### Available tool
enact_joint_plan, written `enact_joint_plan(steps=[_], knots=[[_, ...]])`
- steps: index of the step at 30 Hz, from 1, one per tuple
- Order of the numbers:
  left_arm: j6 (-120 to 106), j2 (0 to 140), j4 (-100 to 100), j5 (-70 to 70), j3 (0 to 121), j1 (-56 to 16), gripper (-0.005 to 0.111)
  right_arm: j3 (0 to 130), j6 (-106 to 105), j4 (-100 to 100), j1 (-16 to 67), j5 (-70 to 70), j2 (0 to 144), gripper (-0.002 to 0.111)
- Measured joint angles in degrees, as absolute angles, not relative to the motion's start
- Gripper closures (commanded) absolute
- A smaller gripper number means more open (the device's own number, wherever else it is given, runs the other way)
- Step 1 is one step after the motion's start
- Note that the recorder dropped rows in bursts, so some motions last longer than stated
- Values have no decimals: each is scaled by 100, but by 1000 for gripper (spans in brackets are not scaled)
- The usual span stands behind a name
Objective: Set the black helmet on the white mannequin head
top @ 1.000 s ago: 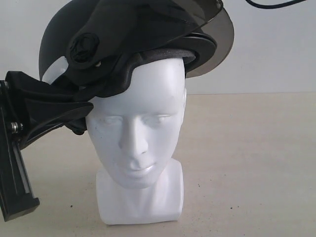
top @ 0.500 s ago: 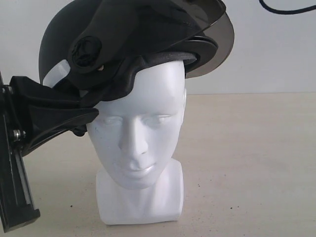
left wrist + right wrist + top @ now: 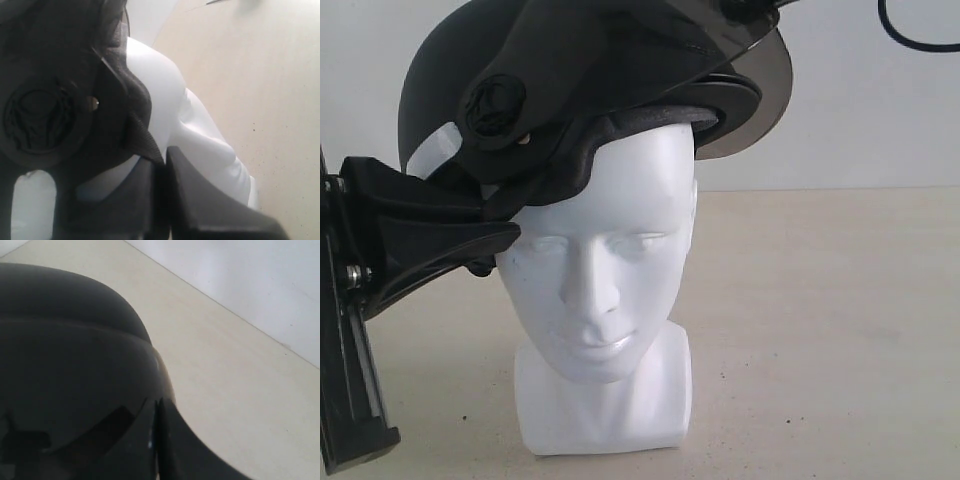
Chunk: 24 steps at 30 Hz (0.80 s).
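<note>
The black helmet (image 3: 470, 60) sits tilted on top of the white mannequin head (image 3: 610, 250), with its tinted visor (image 3: 760, 90) raised over the forehead. At the head's temple, my left gripper (image 3: 505, 225) is shut on the helmet's lower strap edge. In the left wrist view the woven strap (image 3: 145, 145) runs down between the shut left gripper (image 3: 162, 160), beside the white head (image 3: 160, 85). My right gripper (image 3: 750, 10) shows only partly at the frame's top, by the visor's upper rim. The right wrist view has the right gripper (image 3: 157, 407) shut on the glossy visor (image 3: 65, 340) edge.
The head's block base (image 3: 605, 410) stands on a beige table (image 3: 820, 300) in front of a white wall (image 3: 880, 120). A black cable (image 3: 920, 40) loops at the top right. The left arm's black body (image 3: 345, 380) fills the left edge.
The helmet has come slightly lower on the head. My left gripper shifted a little right with it. The cable at the top right moved right, and the right gripper edged into view.
</note>
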State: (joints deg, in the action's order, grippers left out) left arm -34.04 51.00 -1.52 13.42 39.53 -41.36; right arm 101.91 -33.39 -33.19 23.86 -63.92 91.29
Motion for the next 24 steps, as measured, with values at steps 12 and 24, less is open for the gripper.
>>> enact_joint_plan(steps=[12, 24], knots=[[-3404, 5100, -152, 1347, 3953, -4136, 102, 10191, -3381, -3368, 2386, -6435, 9054, 108], [-3404, 5100, -173, 1347, 3953, -4136, 102, 10157, -4466, -4435, 2409, -5945, 9064, 108]])
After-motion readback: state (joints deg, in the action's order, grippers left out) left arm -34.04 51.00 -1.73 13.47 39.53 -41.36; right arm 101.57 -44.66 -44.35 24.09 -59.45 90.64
